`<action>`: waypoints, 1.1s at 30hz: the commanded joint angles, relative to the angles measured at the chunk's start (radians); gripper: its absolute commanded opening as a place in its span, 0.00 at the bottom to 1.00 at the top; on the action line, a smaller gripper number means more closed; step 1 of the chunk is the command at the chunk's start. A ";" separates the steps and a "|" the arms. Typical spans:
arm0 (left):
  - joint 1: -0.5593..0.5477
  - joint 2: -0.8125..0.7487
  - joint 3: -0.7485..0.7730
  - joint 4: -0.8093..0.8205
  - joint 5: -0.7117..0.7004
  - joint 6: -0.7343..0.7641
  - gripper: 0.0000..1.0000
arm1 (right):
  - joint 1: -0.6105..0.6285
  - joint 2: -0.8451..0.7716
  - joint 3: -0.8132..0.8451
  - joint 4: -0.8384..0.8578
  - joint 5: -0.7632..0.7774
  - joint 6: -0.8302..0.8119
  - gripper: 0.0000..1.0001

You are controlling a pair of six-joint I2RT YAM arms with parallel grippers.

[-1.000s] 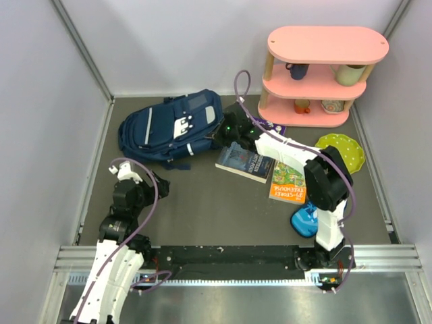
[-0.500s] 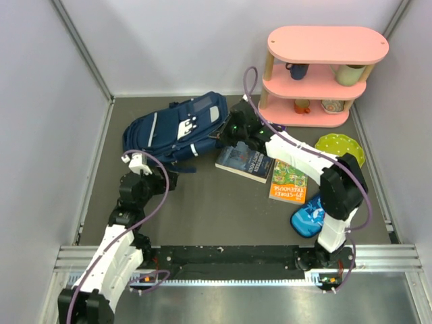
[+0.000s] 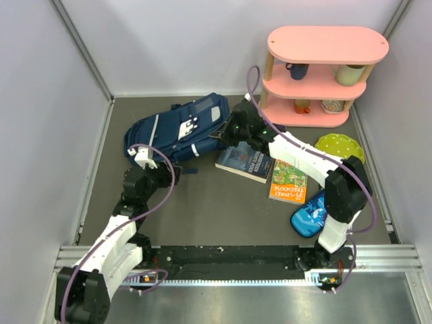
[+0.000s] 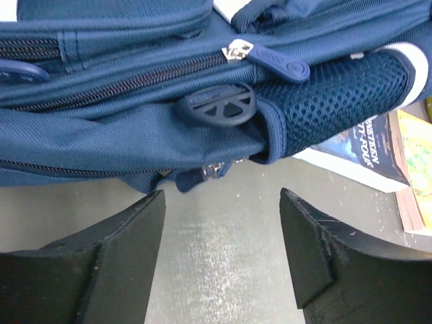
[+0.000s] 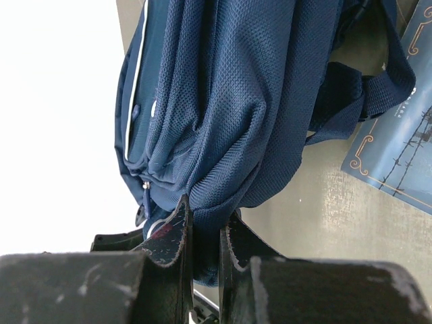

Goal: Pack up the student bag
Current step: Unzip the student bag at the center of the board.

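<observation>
Navy fabric fills both wrist views: the student bag (image 3: 177, 128) lies toward the far left of the grey table (image 3: 216, 209), its front with the white stripes and buckle patches facing up. The right gripper (image 3: 227, 135) reaches across to the bag's right end. In its own camera the jaws are clamped on a bunched fold of the bag's dark mesh (image 5: 223, 135), with almost no gap between the fingers (image 5: 172, 233).

The left gripper (image 3: 164, 173) sits just beside the bag's near edge. Its jaws are wide apart, with only bare table showing between them, and they do not touch the fabric. Ahead of them the left wrist view shows a closed zip with a blue rubber pull (image 4: 273, 62) and a round dark tab (image 4: 219, 108).

A dark-covered book (image 3: 244, 162) lies just right of the bag, under the right arm, with an orange book (image 3: 289, 182) beside it and a blue pencil case (image 3: 310, 214) nearer the arm's base. A green plate (image 3: 341, 150) lies near a pink shelf (image 3: 324, 74) holding cups.
</observation>
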 commanded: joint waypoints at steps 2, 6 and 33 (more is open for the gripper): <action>-0.006 0.042 0.052 0.114 -0.012 -0.005 0.67 | -0.003 -0.115 0.024 0.110 -0.056 -0.008 0.00; -0.009 0.062 0.046 0.134 -0.021 0.000 0.64 | -0.001 -0.121 0.027 0.114 -0.066 -0.002 0.00; -0.052 0.134 0.073 0.175 -0.113 0.040 0.36 | -0.003 -0.149 0.022 0.120 -0.097 0.007 0.00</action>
